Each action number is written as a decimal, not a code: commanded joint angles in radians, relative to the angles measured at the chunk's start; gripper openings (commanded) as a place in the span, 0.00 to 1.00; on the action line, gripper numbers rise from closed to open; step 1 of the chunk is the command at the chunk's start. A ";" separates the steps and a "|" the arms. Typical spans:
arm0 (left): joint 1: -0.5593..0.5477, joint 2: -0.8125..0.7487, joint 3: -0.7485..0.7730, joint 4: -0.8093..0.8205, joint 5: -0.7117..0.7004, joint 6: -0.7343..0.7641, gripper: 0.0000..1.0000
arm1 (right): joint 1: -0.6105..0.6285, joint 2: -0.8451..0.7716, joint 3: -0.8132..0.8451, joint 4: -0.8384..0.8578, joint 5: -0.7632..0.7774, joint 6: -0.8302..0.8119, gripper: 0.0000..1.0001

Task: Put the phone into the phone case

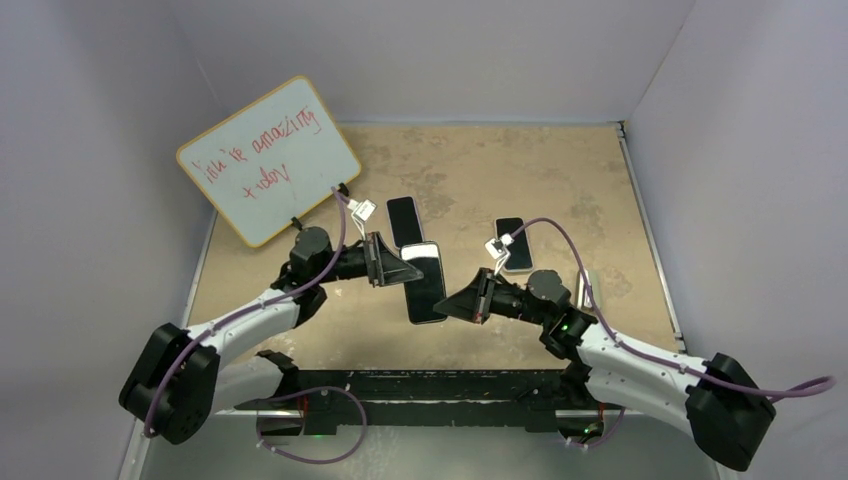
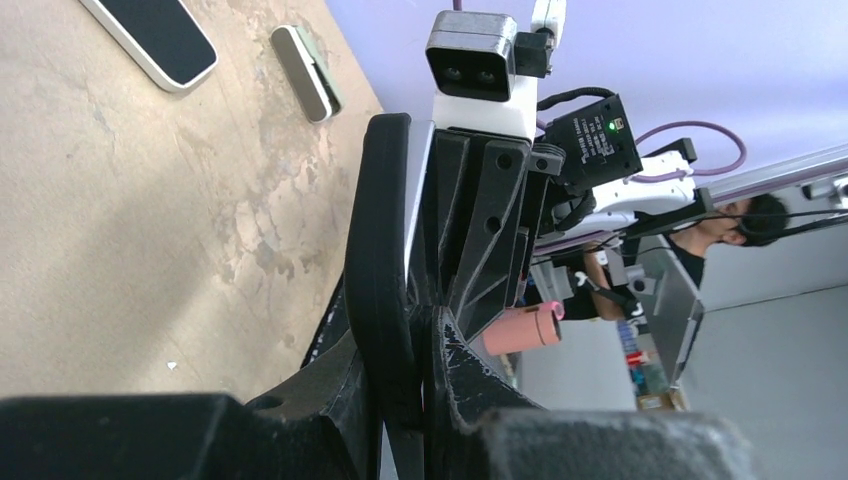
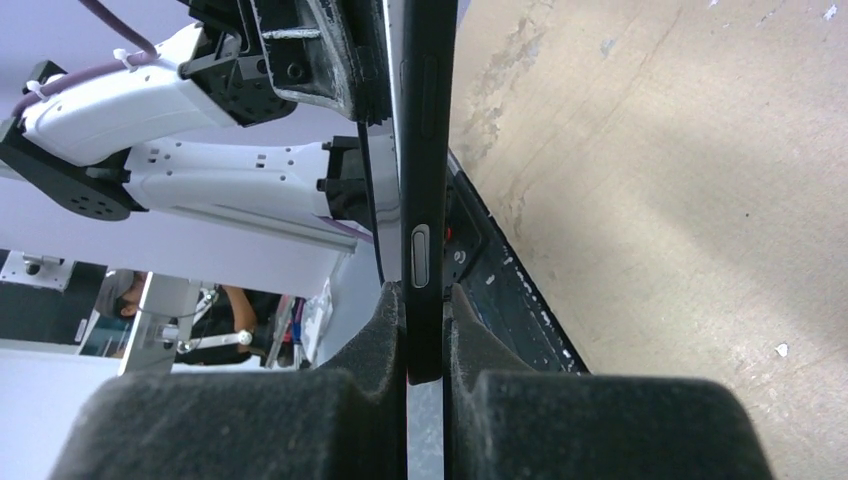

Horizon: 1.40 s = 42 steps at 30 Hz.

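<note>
Pale lavender walls (image 1: 450,50) on three sides. Worn, blotchy tan table (image 1: 560,170). Whiteboard (image 1: 268,160) with red scribble leaning at far left. Soft, even light. Person (image 2: 745,222) beyond the table edge.

Left end effector (image 1: 415,264) and right end effector (image 1: 443,303) face inward, clamped.

phone (image 3: 422,180): top end cut off by frame edge
phone case (image 2: 380,260): lower end hidden inside left end effector (image 2: 405,375)
spare phone (image 2: 150,35): cropped at top edge
whiteboard (image 1: 268,160): red scrawl, legible
</note>
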 commanded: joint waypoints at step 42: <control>0.007 -0.054 0.106 -0.179 0.287 0.277 0.00 | 0.001 0.031 0.371 -0.269 0.083 -0.278 0.30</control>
